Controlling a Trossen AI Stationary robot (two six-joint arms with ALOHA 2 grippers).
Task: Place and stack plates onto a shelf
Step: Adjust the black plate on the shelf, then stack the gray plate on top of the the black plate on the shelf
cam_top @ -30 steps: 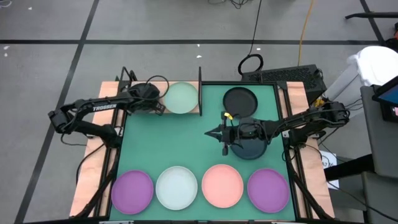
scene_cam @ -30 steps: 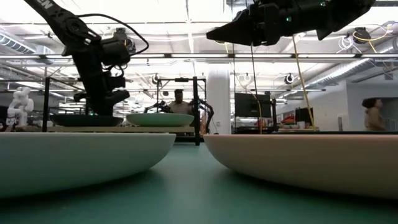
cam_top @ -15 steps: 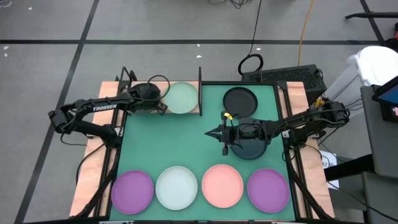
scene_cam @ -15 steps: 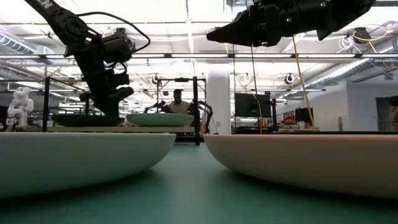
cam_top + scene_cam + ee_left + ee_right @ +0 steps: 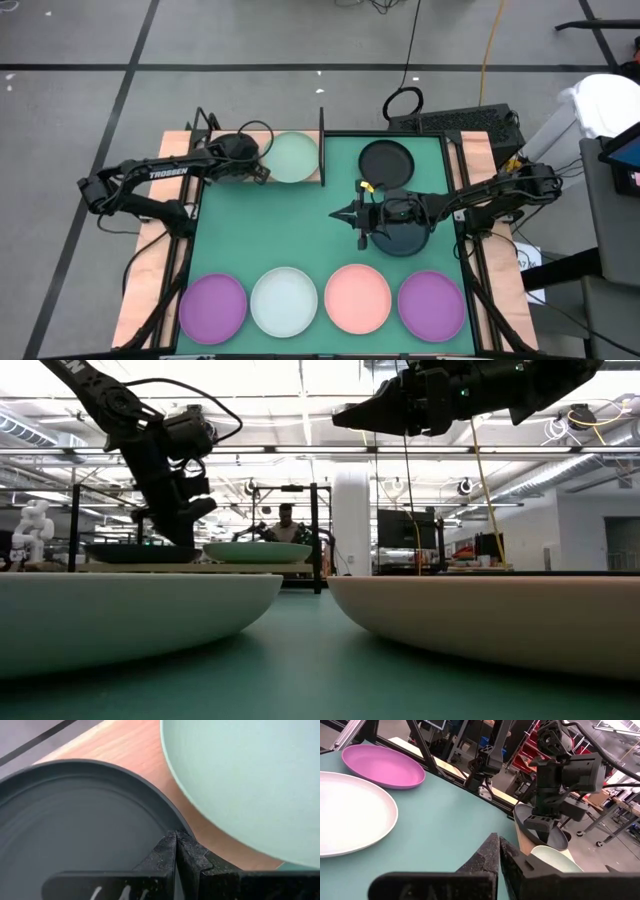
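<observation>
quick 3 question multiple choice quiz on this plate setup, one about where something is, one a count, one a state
1. Where is the pale green plate?
A. on the wooden shelf, beside a dark plate
B. in the front row on the green mat
C. held up by the right hand

2. How many plates lie in the front row on the green mat?
A. two
B. four
C. six

3. What state is the left hand in?
A. wide open above the mat
B. shut, over the rim of the dark plate on the shelf
C. out of sight

Answers:
1. A: the high view shows it on the shelf, and the left wrist view shows the dark plate next to it.
2. B: purple, white-blue, pink and purple sit in a line.
3. B: the left wrist view shows its fingers together at that plate's edge.
</observation>
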